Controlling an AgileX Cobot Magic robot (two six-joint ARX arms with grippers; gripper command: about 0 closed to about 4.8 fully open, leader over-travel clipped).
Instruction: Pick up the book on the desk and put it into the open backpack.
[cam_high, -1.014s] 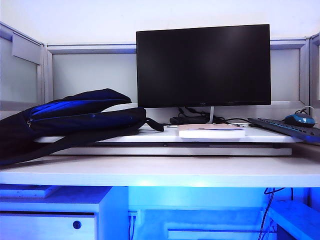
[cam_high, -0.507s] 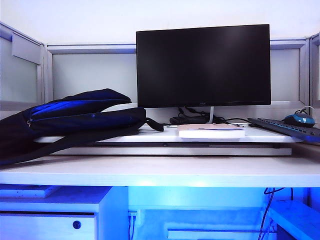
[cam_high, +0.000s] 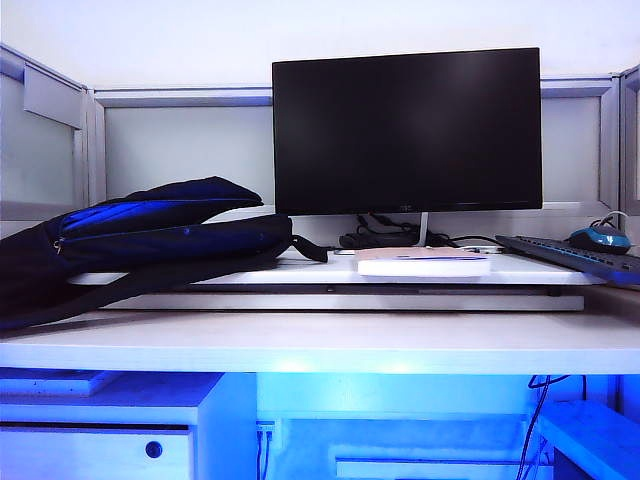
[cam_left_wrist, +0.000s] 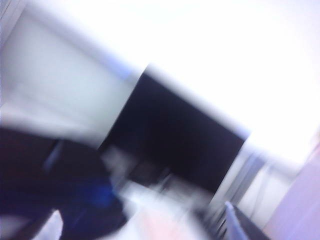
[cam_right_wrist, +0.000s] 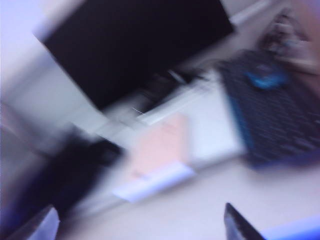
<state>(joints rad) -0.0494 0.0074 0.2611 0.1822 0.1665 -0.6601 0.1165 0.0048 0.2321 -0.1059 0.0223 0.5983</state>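
The book (cam_high: 423, 263) lies flat on the raised white platform (cam_high: 330, 285) of the desk (cam_high: 320, 340), in front of the monitor stand. The black backpack (cam_high: 150, 235) with blue lining lies on its side at the left, its mouth facing the book. Neither arm shows in the exterior view. The blurred left wrist view has the backpack (cam_left_wrist: 60, 200) and the pinkish book (cam_left_wrist: 165, 225) ahead of my left gripper (cam_left_wrist: 142, 230), which is open and empty. My right gripper (cam_right_wrist: 142, 227) is open too, well short of the book (cam_right_wrist: 157, 150).
A large black monitor (cam_high: 407, 130) stands behind the book. A dark keyboard (cam_high: 575, 255) and a blue mouse (cam_high: 598, 238) sit at the right. Grey partition walls close the back and sides. Cables lie by the monitor foot.
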